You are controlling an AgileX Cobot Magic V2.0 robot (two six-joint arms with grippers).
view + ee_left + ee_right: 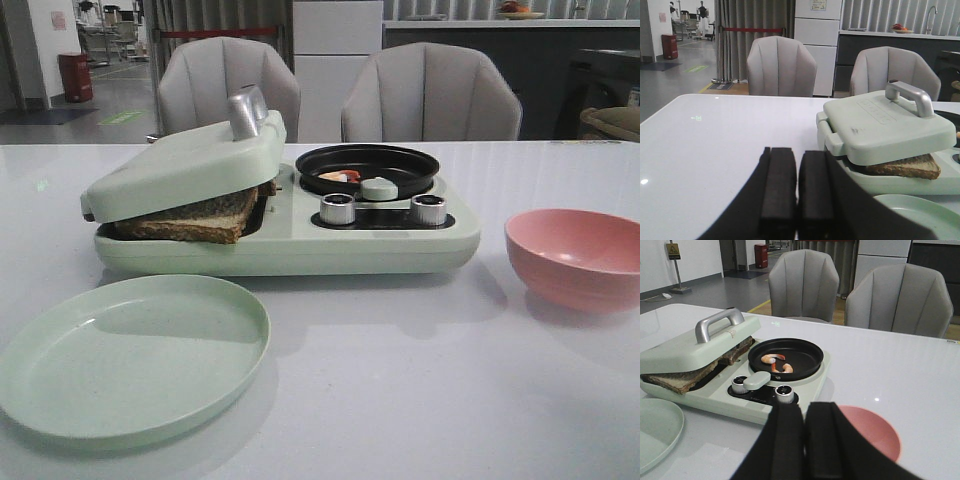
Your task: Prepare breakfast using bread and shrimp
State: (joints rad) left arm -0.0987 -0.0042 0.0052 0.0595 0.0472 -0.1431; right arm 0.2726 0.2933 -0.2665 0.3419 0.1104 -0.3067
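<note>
The bread (pixel 200 218) lies in the left bay of a pale green breakfast maker (pixel 300 245), browned. The maker's lid (pixel 180 165) rests tilted on it. The bread also shows in the left wrist view (pixel 905 167) and the right wrist view (pixel 685 377). Small orange-red and white shrimp (pixel 774 359) lie in the black pan (pixel 800 357) on the maker's right side; one shows in the front view (pixel 340 176). My left gripper (pixel 798 152) is part shut, over the table left of the maker. My right gripper (pixel 805 407) is part shut, near the maker's front right corner. Neither gripper shows in the front view.
A pale green plate (pixel 130 355) lies in front of the maker at the left. A pink bowl (pixel 575 255) stands to the maker's right. Two silver dials (pixel 338 208) and a pale green knob (pixel 379 187) are at the pan's front. Two grey chairs (pixel 430 95) stand behind the table.
</note>
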